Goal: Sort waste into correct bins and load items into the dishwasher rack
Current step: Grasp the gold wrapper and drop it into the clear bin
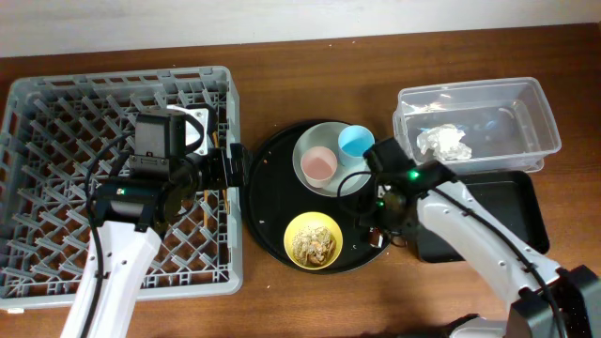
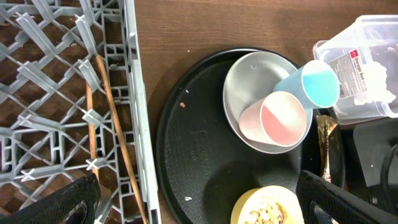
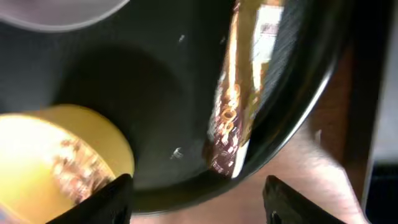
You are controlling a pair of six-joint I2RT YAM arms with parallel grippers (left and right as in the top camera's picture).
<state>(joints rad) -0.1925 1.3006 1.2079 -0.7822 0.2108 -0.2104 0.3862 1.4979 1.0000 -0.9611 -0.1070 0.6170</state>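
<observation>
Right hand (image 3: pixel 196 196) over snack wrapper (image 3: pixel 233 106).
It points down, spread and empty; left hand (image 1: pixel 232 167), also spread and empty, hovers at the dishwasher rack's (image 1: pixel 122 75) edge.

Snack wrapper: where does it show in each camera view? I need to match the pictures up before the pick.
Overhead: the snack wrapper is a small brown sliver at the right edge of the round black tray.
Left wrist: the wrapper lies far right, along the tray rim beside the plate.
Right wrist: the wrapper is at centre, running top to bottom.
Shared landmark: the yellow bowl, left of the wrapper in all three.
</observation>
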